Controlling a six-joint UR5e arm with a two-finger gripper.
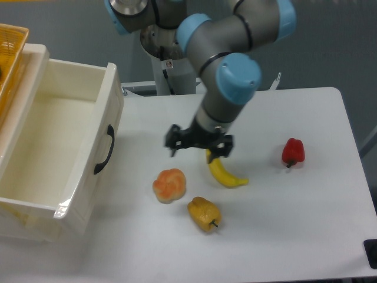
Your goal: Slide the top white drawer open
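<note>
The top white drawer (70, 177) stands pulled far out at the left of the table. Its deep cream-white box is empty inside. Its curved black handle (105, 150) sits on the panelled front, which faces right. My gripper (198, 145) hangs over the middle of the table, well to the right of the handle and apart from it. Its black fingers point down and stand spread with nothing between them. A yellow banana (227, 174) lies just below and to the right of the gripper.
A yellow woven basket (12, 53) sits on top of the drawer unit at the far left. An orange fruit (169, 184), a yellow pepper (204, 213) and a red pepper (293, 152) lie on the white table (306, 236).
</note>
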